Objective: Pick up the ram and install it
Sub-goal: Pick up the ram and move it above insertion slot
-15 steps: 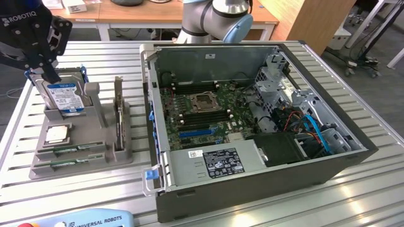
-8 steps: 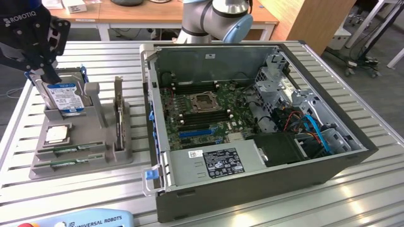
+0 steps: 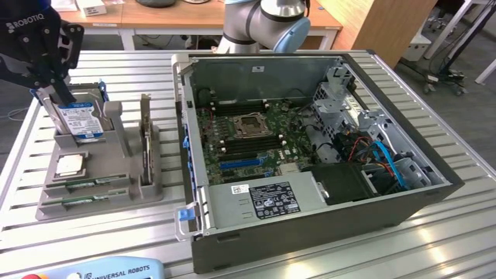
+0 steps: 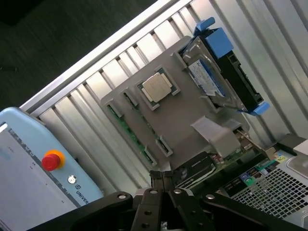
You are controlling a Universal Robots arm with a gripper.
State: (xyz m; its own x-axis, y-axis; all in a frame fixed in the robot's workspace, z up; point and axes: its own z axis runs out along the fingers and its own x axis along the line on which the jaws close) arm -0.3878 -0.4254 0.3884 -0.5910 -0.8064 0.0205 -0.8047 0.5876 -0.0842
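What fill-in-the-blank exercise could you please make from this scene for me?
1. The hand is ___ and holds nothing.
2. The ram lies in the ___ holder beside the computer case.
3. The square silver ___ sits between the ram and the hard drive.
4. The pendant has an emergency button that is ___.
Missing words: shut; grey; processor; red.
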